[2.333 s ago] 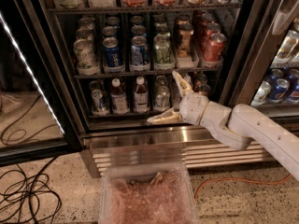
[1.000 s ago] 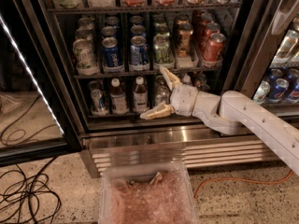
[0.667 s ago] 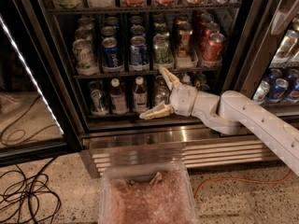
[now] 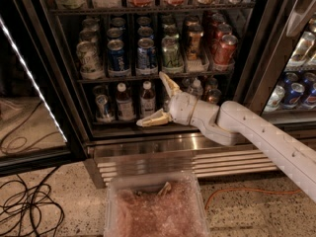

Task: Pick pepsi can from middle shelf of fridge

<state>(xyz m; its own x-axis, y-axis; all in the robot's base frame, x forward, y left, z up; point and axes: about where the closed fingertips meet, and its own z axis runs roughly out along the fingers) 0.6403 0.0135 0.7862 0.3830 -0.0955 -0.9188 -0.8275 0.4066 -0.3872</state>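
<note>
Camera view: swung the gripper leftward, now parked wide open and empty just below the middle shelf; leaves the pepsi can standing front-row above, inside the fridge, untouched. Probably lining up.

You face a speckled terrazzo floor with black cables tangled at its left and an orange cord at its right. A bright light strip slants down the left. The gripper hangs mid-view, fingers spread wide.
</note>
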